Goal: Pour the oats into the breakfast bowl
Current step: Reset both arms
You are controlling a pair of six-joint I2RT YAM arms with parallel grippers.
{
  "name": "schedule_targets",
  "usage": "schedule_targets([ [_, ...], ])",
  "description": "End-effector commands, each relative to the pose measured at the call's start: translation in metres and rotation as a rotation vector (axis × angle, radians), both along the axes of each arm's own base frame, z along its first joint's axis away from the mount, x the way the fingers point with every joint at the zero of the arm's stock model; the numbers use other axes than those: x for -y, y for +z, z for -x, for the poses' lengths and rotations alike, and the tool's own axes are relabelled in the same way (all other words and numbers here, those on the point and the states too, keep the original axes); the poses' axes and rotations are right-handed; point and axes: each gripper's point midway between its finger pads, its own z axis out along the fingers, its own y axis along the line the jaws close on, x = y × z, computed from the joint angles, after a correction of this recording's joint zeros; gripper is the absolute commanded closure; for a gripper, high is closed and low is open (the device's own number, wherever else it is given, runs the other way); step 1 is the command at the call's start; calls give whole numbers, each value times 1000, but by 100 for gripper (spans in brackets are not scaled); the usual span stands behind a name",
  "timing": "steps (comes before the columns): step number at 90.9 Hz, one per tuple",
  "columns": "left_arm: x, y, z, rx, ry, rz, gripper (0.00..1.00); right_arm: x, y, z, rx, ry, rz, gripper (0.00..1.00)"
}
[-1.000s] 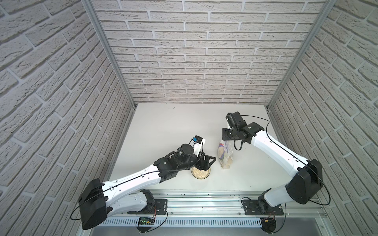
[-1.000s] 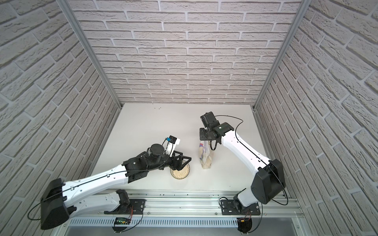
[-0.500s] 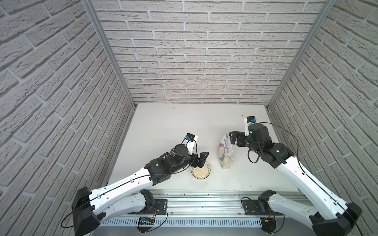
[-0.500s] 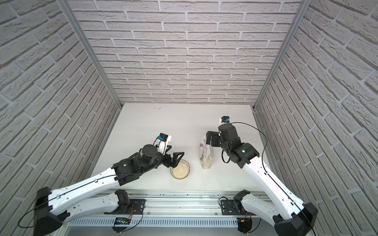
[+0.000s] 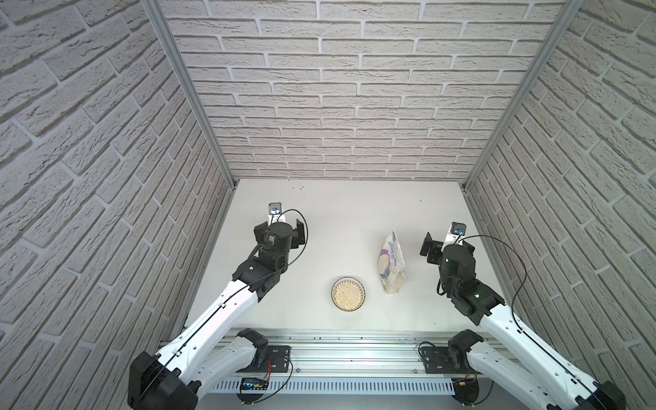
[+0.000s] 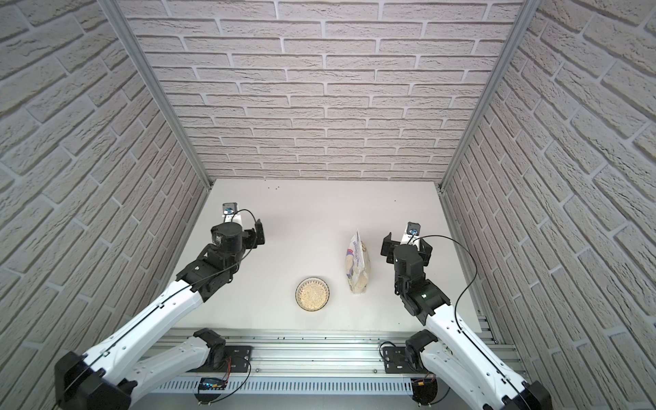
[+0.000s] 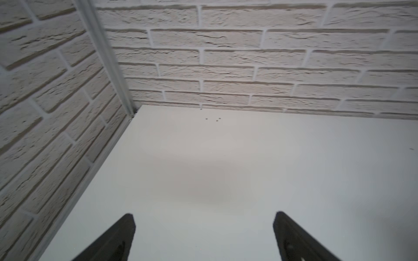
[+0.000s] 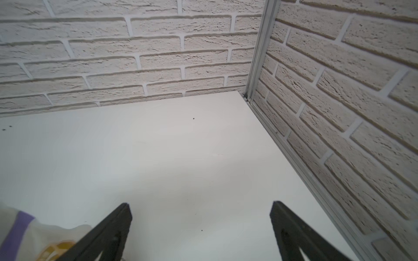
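The breakfast bowl [image 5: 349, 281] [image 6: 313, 280] sits near the table's front edge, filled with pale oats [image 5: 348, 296] [image 6: 312, 297]. Just right of it the white oatmeal pouch [image 5: 391, 262] [image 6: 357, 264] stands free on the table; a corner with purple trim shows in the right wrist view as the pouch [image 8: 27, 235]. My left gripper [image 5: 281, 227] [image 6: 238, 230] [image 7: 203, 217] hovers open and empty, well to the left of the bowl. Right of the pouch, my right gripper [image 5: 448, 245] [image 6: 406, 245] [image 8: 200, 206] is open and apart from it.
Brick walls [image 5: 340, 106] close the white table [image 5: 348, 220] on three sides, with metal corner posts [image 7: 108, 67] [image 8: 257, 56]. A few dark specks [image 7: 212, 119] lie near the back wall. The arm-base rail [image 5: 351, 351] runs along the front.
The right gripper opened, let go of the pouch and drew back to the right. The left gripper left the bowl and moved back and left. Pouch and bowl stayed put.
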Motion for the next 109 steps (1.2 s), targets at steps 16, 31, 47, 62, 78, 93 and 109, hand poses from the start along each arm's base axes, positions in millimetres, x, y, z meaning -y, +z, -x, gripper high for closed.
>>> schedule_targets([
  [16, -76, -61, -11, -71, 231, -68, 2, 26, -26, -42, 67, 49, 40, 1],
  [31, -95, -94, -7, -118, 244, -148, 2, 47, -69, -49, 8, 13, 30, 1],
  [47, -99, -123, -11, -111, 196, -82, 2, 35, -101, -56, -66, 101, 73, 1],
  [62, -103, -146, -28, -117, 167, -15, 2, 34, -102, -60, -80, 103, 74, 1],
  [78, -104, -139, -43, -32, 150, -30, 2, 18, -101, -58, -59, 200, 62, 1],
  [93, -98, -155, -52, -18, 68, -5, 2, 9, -108, -66, -25, 259, -3, 1],
  [109, -93, -163, -52, 16, 17, 9, 2, 17, -125, -80, -23, 209, -18, 1],
])
